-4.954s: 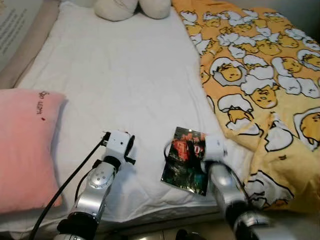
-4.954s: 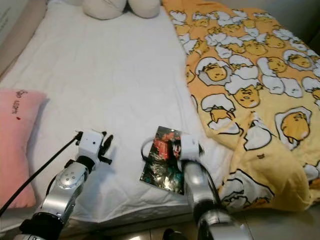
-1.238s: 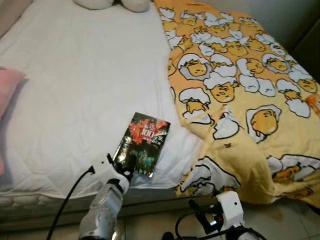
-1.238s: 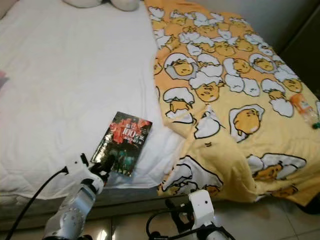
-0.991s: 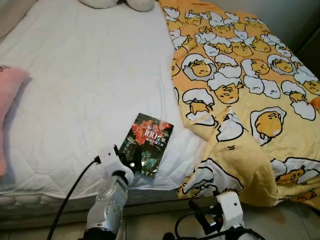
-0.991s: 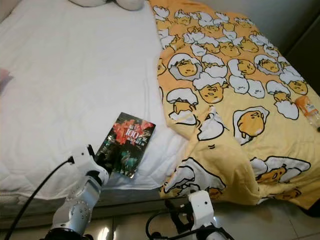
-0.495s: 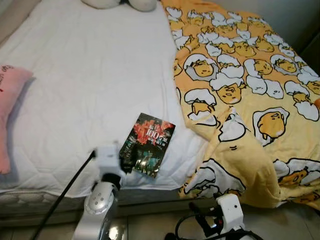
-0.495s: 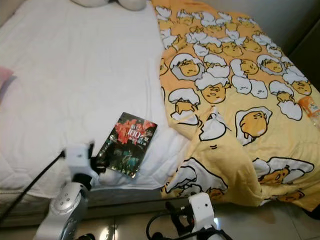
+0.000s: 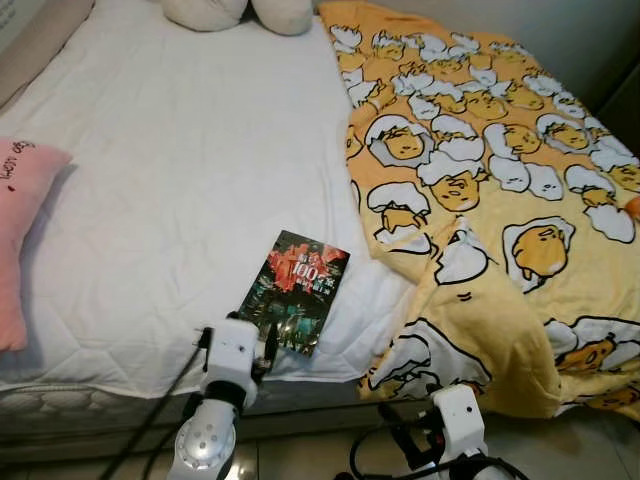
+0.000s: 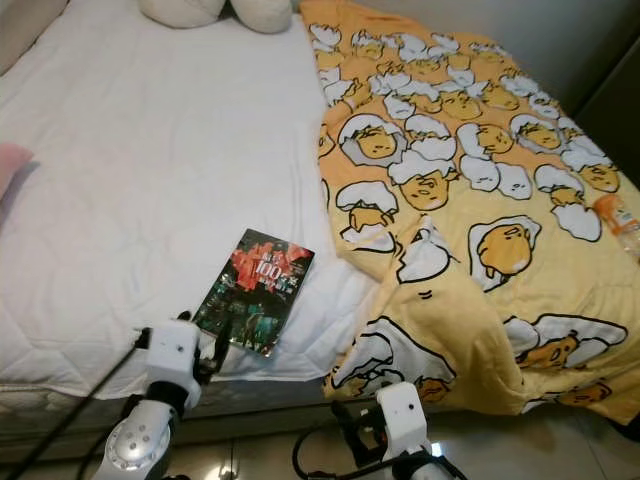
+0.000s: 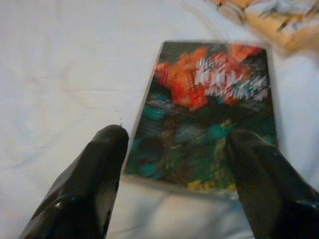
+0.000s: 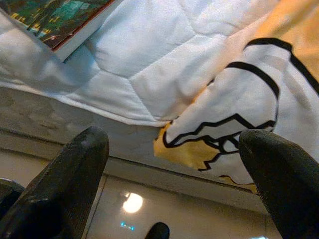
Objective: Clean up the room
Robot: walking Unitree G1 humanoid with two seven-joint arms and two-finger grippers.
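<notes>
**A:** The left gripper sits at the near edge of the bed, its fingers spread wide with the book lying flat just ahead at twelve o'clock — nothing held yet.

**B:** And the book is close to the mattress edge, its near corner almost at the drop. The yellow blanket lies at its three o'clock, just beside it, not covering it.

**A:** That's the worry. The cover looks glossy and the book lies flush on soft bedding — if the fingers come in too high, they likely skate across the top and shove it instead of pinching it.

**B:** Shove it toward six o'clock and it could slide off onto the floor.

**A:** Or the lower finger digs into the white sheet and bunches fabric into the grip along with the book.

**B:** What about the right gripper?

**A:** Low, down by the bed's side below the blanket's hanging edge, jaws wide apart and empty. Looks idle.

**B:** The pink pillow sits well apart at nine o'clock — no trouble there.
</notes>
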